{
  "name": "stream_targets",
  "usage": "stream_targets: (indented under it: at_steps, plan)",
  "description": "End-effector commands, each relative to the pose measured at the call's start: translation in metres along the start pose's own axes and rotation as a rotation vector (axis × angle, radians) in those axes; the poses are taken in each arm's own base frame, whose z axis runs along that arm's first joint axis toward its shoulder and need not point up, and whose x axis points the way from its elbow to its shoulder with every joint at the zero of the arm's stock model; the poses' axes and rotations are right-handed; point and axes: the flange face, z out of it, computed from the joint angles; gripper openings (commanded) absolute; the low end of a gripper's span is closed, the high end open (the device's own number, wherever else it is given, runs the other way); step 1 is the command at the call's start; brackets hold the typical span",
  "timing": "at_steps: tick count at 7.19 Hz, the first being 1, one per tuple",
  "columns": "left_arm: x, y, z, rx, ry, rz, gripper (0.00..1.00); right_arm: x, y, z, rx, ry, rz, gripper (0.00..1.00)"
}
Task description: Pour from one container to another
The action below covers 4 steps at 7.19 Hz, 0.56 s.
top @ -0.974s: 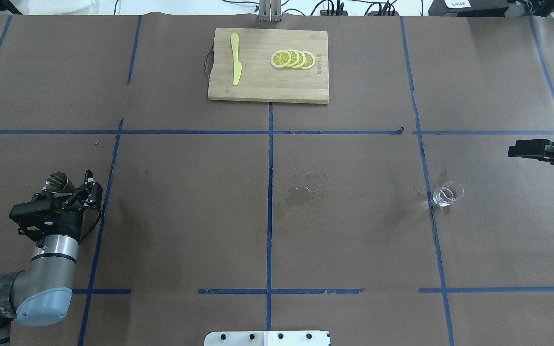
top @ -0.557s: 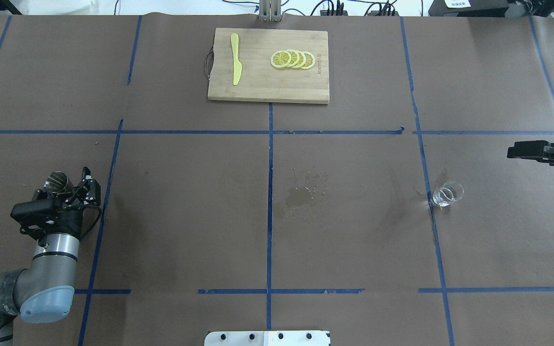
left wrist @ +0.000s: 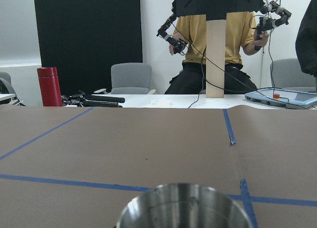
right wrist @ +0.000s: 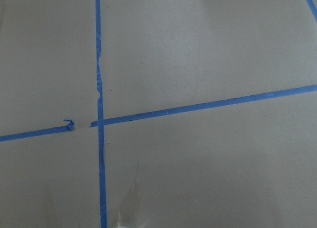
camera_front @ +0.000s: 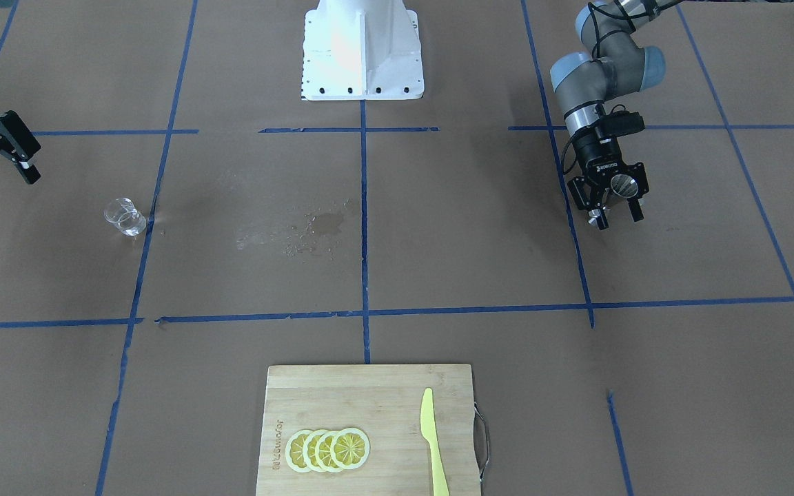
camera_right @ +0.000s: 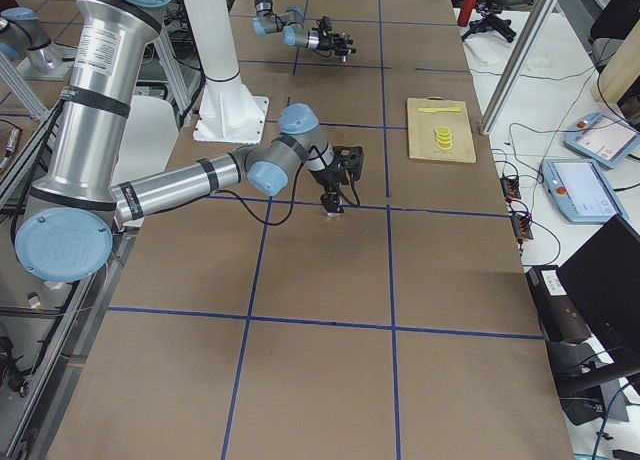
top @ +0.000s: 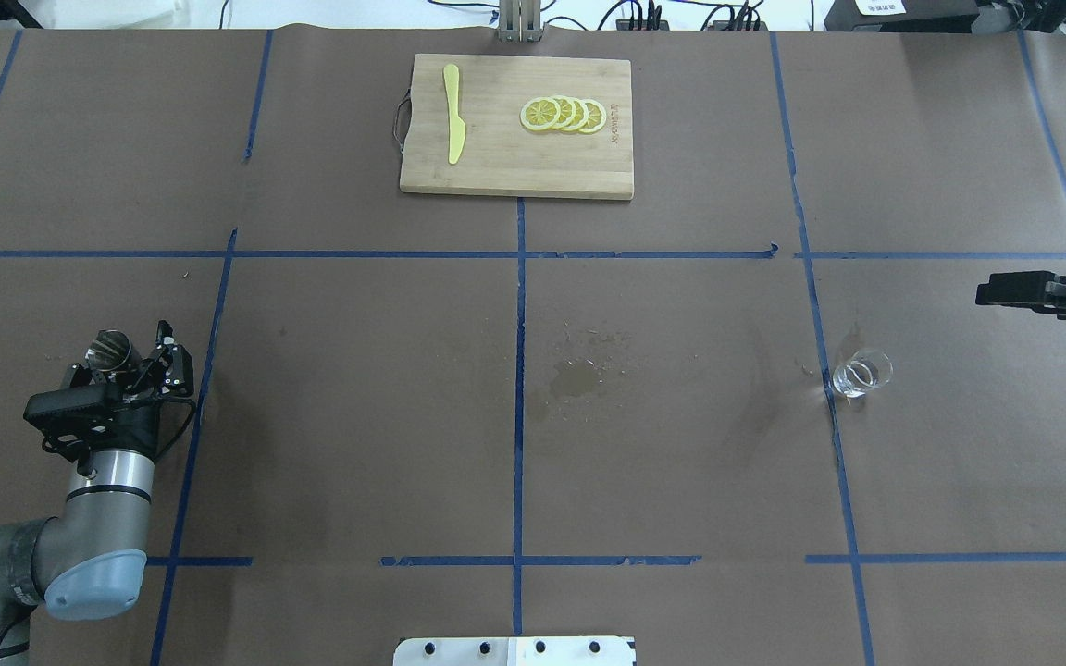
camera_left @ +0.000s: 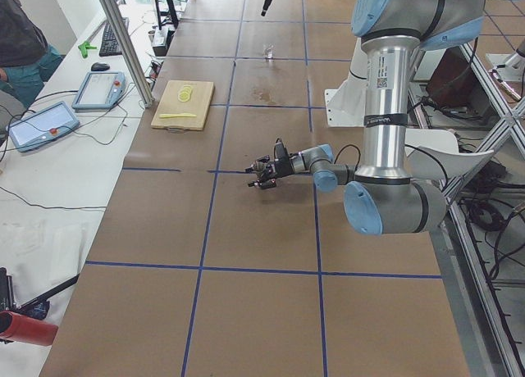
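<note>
The steel hourglass jigger (top: 108, 349) stands upright between the fingers of my left gripper (top: 121, 344), which is still part open around it a little above the table at the left. The front-facing view shows the same jigger (camera_front: 622, 184) inside the left gripper (camera_front: 617, 219). Its rim (left wrist: 183, 205) fills the bottom of the left wrist view. The clear glass beaker (top: 861, 373) stands alone on the paper at the right, and the front-facing view shows this beaker (camera_front: 124, 216) too. My right gripper (camera_front: 3, 176) hangs open and apart from it, nearer the table's end.
A wet spill (top: 577, 375) marks the paper at the table's middle. A wooden cutting board (top: 496, 166) with lemon slices (top: 563, 115) and a yellow knife (top: 452, 113) lies at the far side. The robot's white base (camera_front: 362, 48) sits at the near edge.
My left arm has barely moved, with the jigger still between its fingers. The right gripper has barely shifted. The beaker has not moved.
</note>
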Motion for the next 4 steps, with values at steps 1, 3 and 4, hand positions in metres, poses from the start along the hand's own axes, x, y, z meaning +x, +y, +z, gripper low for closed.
stream_targets:
  at_steps: [1, 3, 4]
  plan:
    - [-0.0025, 0.0046, 0.0014, 0.001, -0.003, 0.010, 0.73, 0.0012, 0.0003, 0.0007, -0.001, 0.003, 0.001, 1.00]
    - [-0.0004, 0.0048, 0.0005, 0.000, -0.001, 0.008, 0.71, 0.0024, 0.0003, 0.0021, -0.003, 0.007, 0.003, 1.00]
    - [0.0009, 0.0061, -0.0022, -0.002, 0.004, 0.008, 0.70, 0.0023, 0.0003, 0.0020, -0.002, 0.005, 0.002, 1.00]
